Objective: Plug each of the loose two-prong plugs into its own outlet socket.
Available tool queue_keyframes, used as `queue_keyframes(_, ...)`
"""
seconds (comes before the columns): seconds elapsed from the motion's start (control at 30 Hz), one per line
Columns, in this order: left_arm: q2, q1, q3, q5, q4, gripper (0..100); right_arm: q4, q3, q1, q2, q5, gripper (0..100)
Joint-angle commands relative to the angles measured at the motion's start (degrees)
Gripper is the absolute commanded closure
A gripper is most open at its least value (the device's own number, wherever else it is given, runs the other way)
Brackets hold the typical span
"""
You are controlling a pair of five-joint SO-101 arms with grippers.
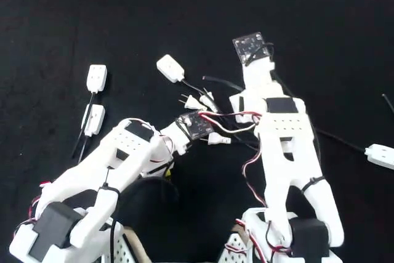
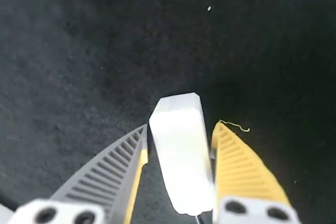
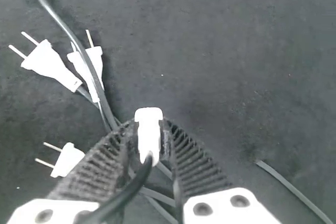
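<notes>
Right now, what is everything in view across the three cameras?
Table cloth: one, black, under everything.
Sockets: four, white; two at the high view's left, one centre, one at its right edge.
Loose plugs: three, white, two-prong, between the arms.
Cables: several, black, among the plugs.
White block: one, between left gripper's open fingers.
Corded white piece: one, held in right gripper.
Arms: two, white, near edge.
</notes>
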Motion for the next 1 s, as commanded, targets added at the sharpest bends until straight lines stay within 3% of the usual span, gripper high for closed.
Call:
queue_keyframes(0.0,-0.2,-2.8,-3.3,-0.8,-1.0,80,-1.0,-2.5,0.6,0.0,-0.1,98.6)
queue_keyframes(0.37,-1.0,-8.0,-6.5,-2.5,1.7,80,-1.0,-2.4,0.6,0.0,-0.1,98.6)
queue_keyframes(0.47,-5.1,-8.5,-8.7,-2.5,6.9,80,-1.0,-2.3,0.6,0.0,-0.1,98.6)
queue_keyframes(0.6,-14.1,-8.6,-5.2,-2.5,8.0,80,-1.1,-2.2,0.6,0.0,-0.1,98.6)
queue_keyframes(0.77,-22.9,-11.1,1.8,-2.9,3.3,80,-1.1,-2.2,0.6,0.0,-0.1,98.6)
queue_keyframes(0.97,-23.3,-17.5,7.4,-6.9,-3.1,80,-1.2,-2.2,0.6,0.0,-0.1,98.6)
